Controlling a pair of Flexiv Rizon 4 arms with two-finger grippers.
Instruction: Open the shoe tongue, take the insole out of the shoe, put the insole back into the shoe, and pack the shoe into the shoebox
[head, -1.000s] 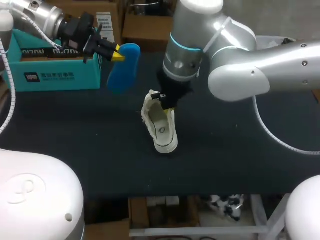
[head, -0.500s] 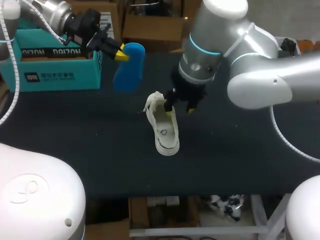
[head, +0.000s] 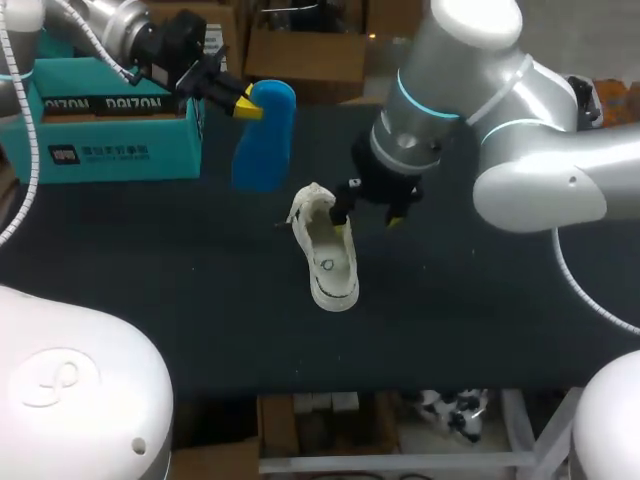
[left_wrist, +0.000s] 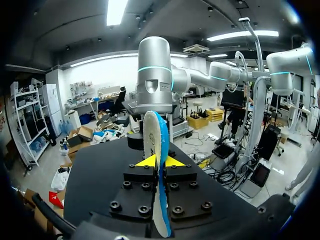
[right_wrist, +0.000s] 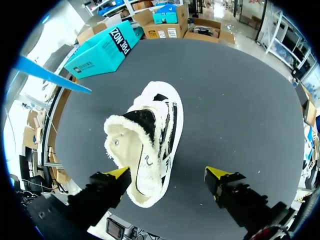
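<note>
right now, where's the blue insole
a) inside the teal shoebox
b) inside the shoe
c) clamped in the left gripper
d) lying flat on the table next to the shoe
C: the left gripper has its yellow tips pressed against both sides of the blue insole, and the right wrist view shows the shoe open with nothing blue inside.

White lettering (head: 98, 152) on teal shoebox (head: 172, 150) side and lid; dark mark (head: 326, 264) inside shoe (head: 338, 291).

Shoe (head: 328, 255): fleecy cloth lining; insole (head: 265, 140): smooth foam; table (head: 480, 300): matt cloth.
</note>
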